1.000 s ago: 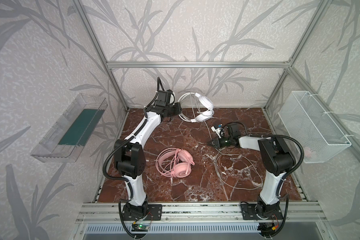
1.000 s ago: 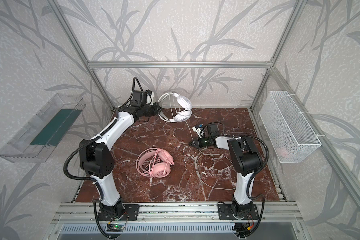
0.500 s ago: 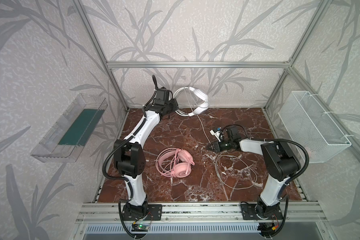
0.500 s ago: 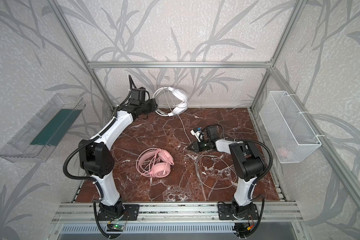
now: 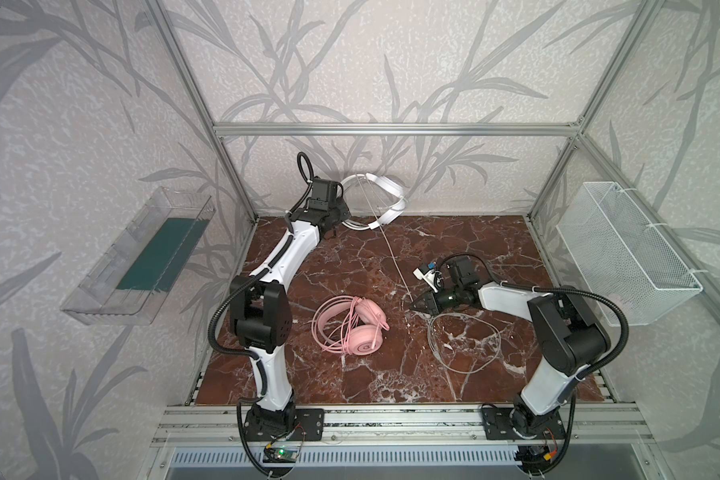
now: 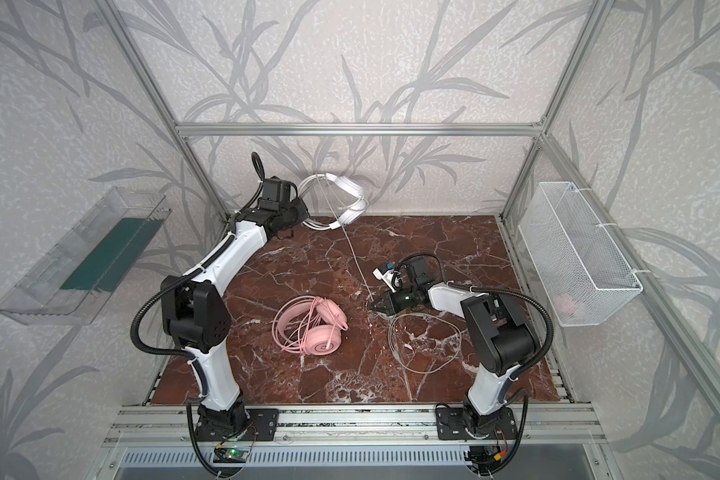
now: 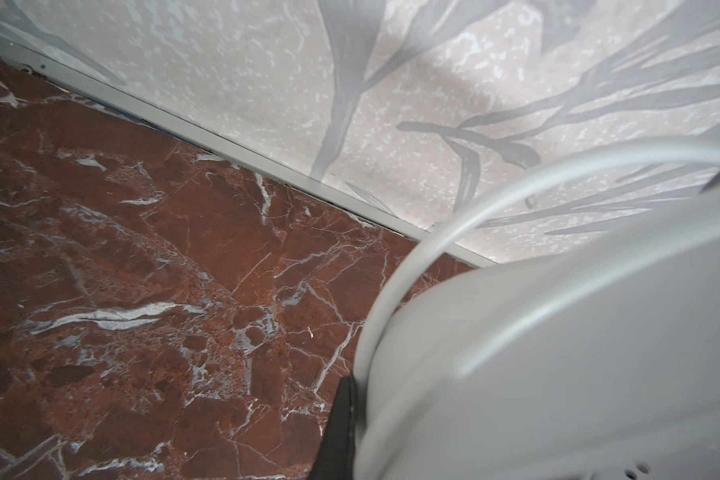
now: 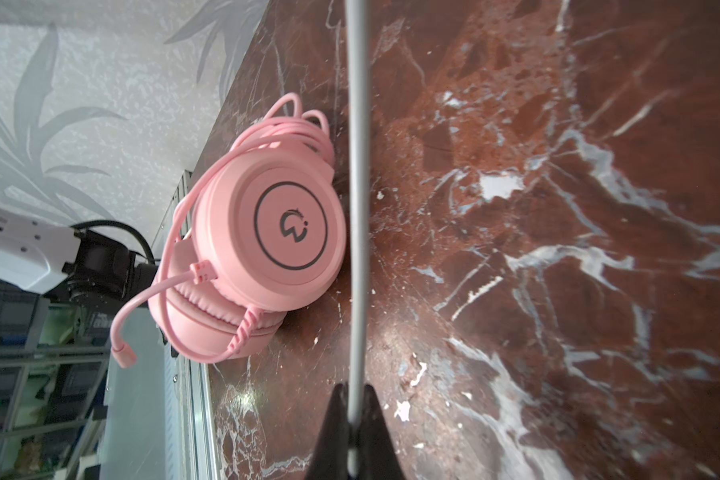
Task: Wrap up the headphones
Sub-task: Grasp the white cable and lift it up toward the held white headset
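Observation:
The white headphones [image 5: 385, 195] [image 6: 350, 195] hang in the air at the back wall, with my left gripper [image 5: 341, 216] [image 6: 302, 216] shut on one end. In the left wrist view the white headband [image 7: 558, 353] fills the right of the frame beside one black finger [image 7: 339, 424]. Their white cable [image 5: 391, 249] [image 6: 356, 257] [image 8: 357, 166] runs straight down to my right gripper [image 5: 414, 304] [image 6: 375, 306] [image 8: 353, 399], which is shut on it just above the table. In front of that gripper the cable lies in a loose loop [image 5: 462, 345]. The pink headphones [image 5: 356, 328] [image 6: 312, 328] [image 8: 267, 232] lie mid-table with their cable wound round them.
A white wire basket [image 5: 624, 253] hangs on the right wall. A clear tray [image 5: 142, 257] with a green bottom hangs on the left wall. The back wall stands right behind the raised headset. The marble tabletop [image 5: 350, 390] ends at the front rail.
My left gripper has moved the white headphones a little to the left. My right gripper has shut on the white cable, which now runs taut.

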Action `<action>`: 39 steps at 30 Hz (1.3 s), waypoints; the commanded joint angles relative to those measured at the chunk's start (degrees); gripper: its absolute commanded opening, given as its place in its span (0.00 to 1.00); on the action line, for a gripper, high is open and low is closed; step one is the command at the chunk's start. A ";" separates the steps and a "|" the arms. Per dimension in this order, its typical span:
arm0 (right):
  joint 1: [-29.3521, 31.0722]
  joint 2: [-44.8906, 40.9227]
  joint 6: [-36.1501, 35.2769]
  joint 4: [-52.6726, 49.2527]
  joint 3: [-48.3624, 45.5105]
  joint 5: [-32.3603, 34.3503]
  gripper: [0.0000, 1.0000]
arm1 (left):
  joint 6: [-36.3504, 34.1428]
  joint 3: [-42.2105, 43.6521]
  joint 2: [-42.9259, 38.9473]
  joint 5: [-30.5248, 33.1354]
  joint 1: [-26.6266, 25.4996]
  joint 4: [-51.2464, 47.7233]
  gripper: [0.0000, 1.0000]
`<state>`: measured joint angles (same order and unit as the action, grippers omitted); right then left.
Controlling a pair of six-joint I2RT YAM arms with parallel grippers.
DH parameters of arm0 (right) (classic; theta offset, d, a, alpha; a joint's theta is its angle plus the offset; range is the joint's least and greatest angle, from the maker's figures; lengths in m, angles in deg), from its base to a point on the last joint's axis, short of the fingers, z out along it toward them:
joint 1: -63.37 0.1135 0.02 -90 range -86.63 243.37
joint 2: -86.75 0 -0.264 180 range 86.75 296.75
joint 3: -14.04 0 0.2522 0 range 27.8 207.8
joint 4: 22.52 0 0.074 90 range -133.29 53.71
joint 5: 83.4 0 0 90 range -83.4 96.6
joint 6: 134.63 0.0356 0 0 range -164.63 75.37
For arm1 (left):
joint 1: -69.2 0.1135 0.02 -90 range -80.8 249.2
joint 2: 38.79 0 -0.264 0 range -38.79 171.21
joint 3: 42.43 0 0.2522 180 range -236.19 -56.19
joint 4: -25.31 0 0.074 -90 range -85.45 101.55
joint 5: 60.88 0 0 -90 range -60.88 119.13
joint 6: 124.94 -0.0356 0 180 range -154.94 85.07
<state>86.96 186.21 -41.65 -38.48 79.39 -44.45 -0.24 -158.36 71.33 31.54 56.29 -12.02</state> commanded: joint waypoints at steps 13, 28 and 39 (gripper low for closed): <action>5.41 -8.91 -17.42 -25.31 12.89 -1.92 0.00 | -9.09 -0.96 1.75 11.14 -3.32 -1.23 0.00; 3.54 -4.57 -37.20 -45.44 37.04 9.88 0.00 | -25.46 -4.57 3.85 11.55 -8.26 -8.80 0.00; -1.01 -1.25 -41.12 -44.26 46.58 15.88 0.00 | -33.36 -2.16 3.40 -1.30 -9.15 -10.28 0.00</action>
<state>87.09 183.91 -80.99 -81.98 123.26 -30.30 -31.10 -160.33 75.75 36.87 47.52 -23.41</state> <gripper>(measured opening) 0.065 0.054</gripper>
